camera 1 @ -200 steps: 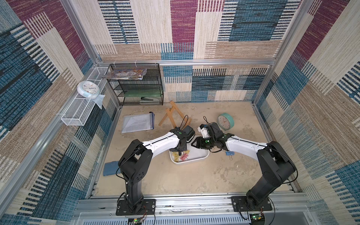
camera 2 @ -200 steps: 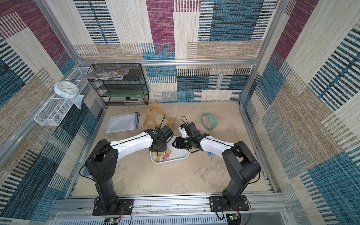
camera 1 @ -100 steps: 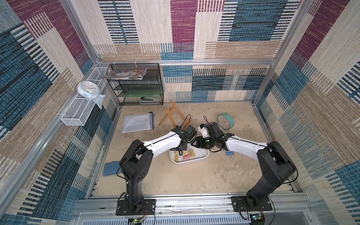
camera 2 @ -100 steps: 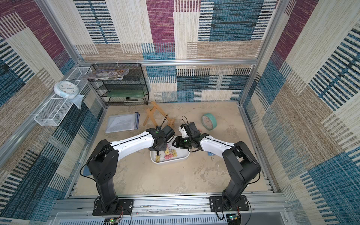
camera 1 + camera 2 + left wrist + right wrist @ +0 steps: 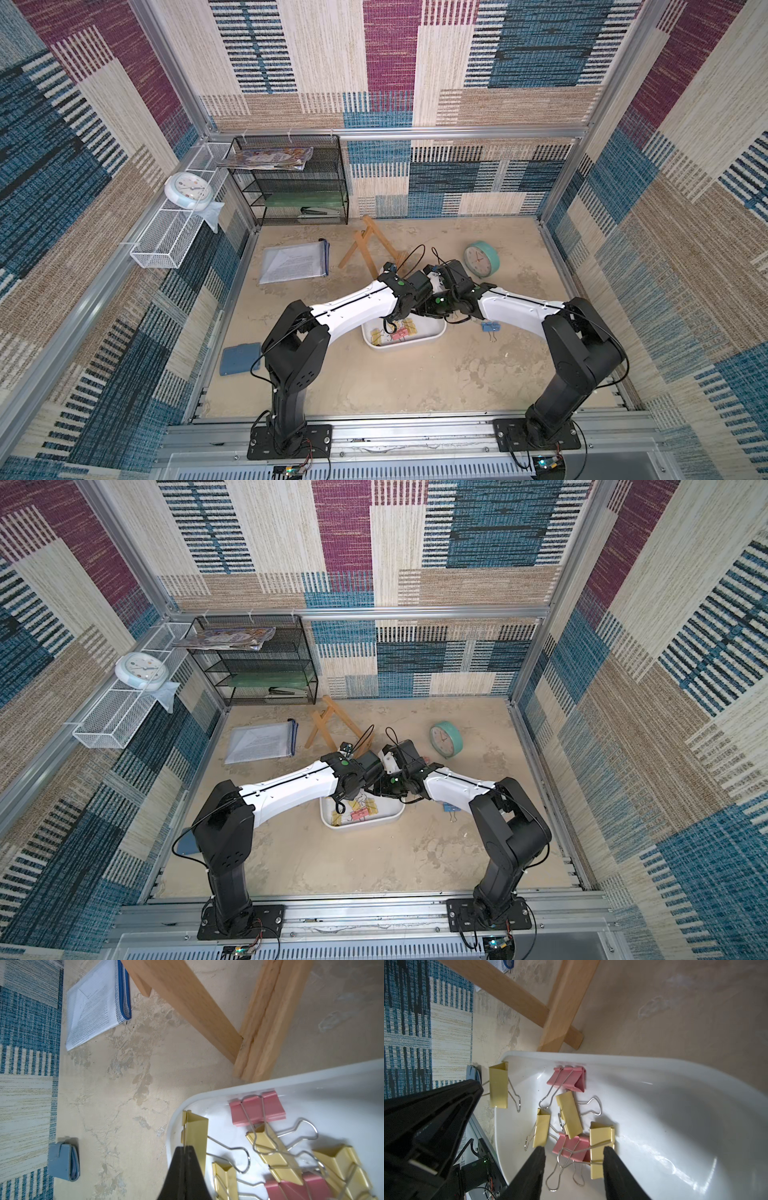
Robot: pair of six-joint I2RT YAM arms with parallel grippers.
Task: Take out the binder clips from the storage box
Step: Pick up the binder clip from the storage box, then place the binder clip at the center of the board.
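Observation:
The white storage box (image 5: 432, 336) (image 5: 392, 817) lies between both arms, with several yellow and pink binder clips (image 5: 569, 1118) (image 5: 257, 1108) inside. My left gripper (image 5: 184, 1148) is shut on the wire handle of a yellow clip (image 5: 196, 1131) (image 5: 498, 1086) at the box's corner, by the rim. My right gripper (image 5: 574, 1149) hangs open over a pink clip (image 5: 571, 1150) and a yellow clip (image 5: 601, 1147), touching neither. In both top views the arms hide most of the two grippers. A blue clip (image 5: 491, 326) (image 5: 451, 807) lies on the table beside the right arm.
A wooden easel (image 5: 365, 245) lies just behind the box, close to both wrists. A teal clock (image 5: 482, 259) stands at back right, a mesh document pouch (image 5: 295, 262) at back left, a blue wallet (image 5: 239, 358) at front left. A black rack (image 5: 291, 187) stands against the back wall.
My left gripper has closed on the yellow clip's wire handle at the box's corner. The right gripper's jaws have narrowed a little above the clips.

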